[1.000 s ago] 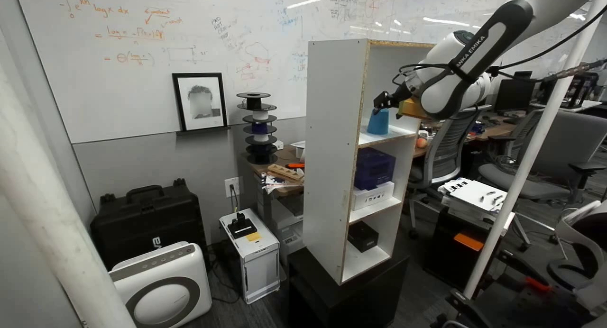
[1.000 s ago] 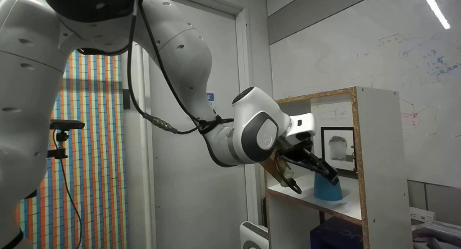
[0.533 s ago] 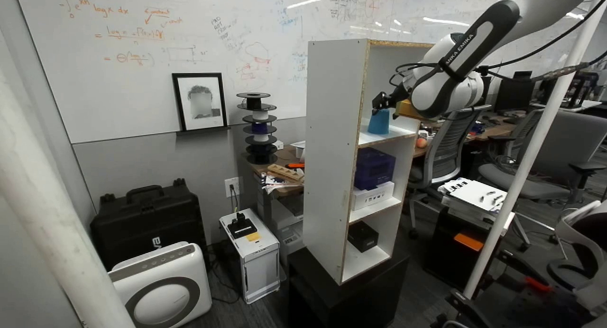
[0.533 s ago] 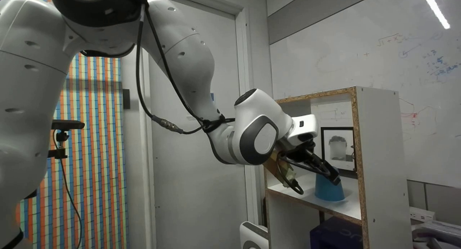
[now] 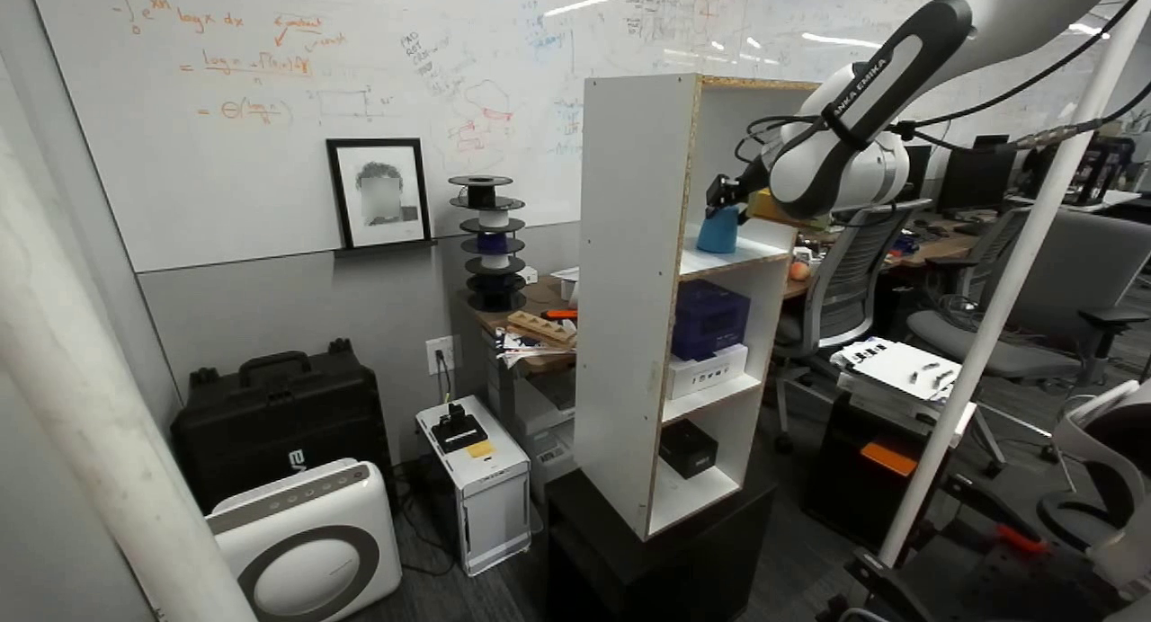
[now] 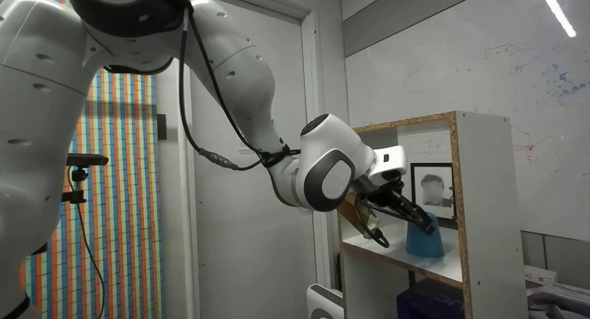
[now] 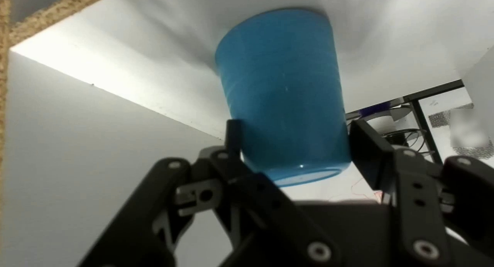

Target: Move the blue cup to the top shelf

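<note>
Blue cup (image 7: 285, 93), smooth, tapered, seemingly plastic, pinched between black fingers (image 7: 370, 155).

Claw (image 7: 297, 141): 2 fingers (image 7: 370, 155) touching blue cup (image 7: 285, 89), 1 each side. Cup's far end against white board (image 7: 389, 39).

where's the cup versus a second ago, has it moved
Yes: in an exterior view, the cup has shifted slightly to the picture's right, closer to the side panel.
</note>
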`<state>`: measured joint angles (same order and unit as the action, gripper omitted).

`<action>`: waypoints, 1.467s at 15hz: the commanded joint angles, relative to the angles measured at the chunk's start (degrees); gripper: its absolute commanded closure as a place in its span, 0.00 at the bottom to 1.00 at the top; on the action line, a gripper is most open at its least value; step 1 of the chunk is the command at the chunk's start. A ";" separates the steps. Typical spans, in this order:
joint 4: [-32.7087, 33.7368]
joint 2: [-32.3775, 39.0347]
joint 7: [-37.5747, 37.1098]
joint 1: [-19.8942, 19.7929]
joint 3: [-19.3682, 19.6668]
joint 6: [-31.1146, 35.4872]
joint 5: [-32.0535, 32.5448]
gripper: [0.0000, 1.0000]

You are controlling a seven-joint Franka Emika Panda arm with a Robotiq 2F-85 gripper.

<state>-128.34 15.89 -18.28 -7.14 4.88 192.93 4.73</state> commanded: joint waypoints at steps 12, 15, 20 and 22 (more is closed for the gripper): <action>-21.45 -21.94 5.37 5.61 -3.19 -5.26 -9.68 0.56; -26.74 -28.54 4.39 -1.23 -7.17 -9.72 -6.50 0.56; -31.86 -44.42 -6.54 -12.77 -22.48 -24.62 1.42 0.56; -29.45 -49.23 -7.89 -9.31 -23.39 -32.15 -0.08 0.56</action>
<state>-157.82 -23.30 -22.94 -19.25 -16.36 169.69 5.23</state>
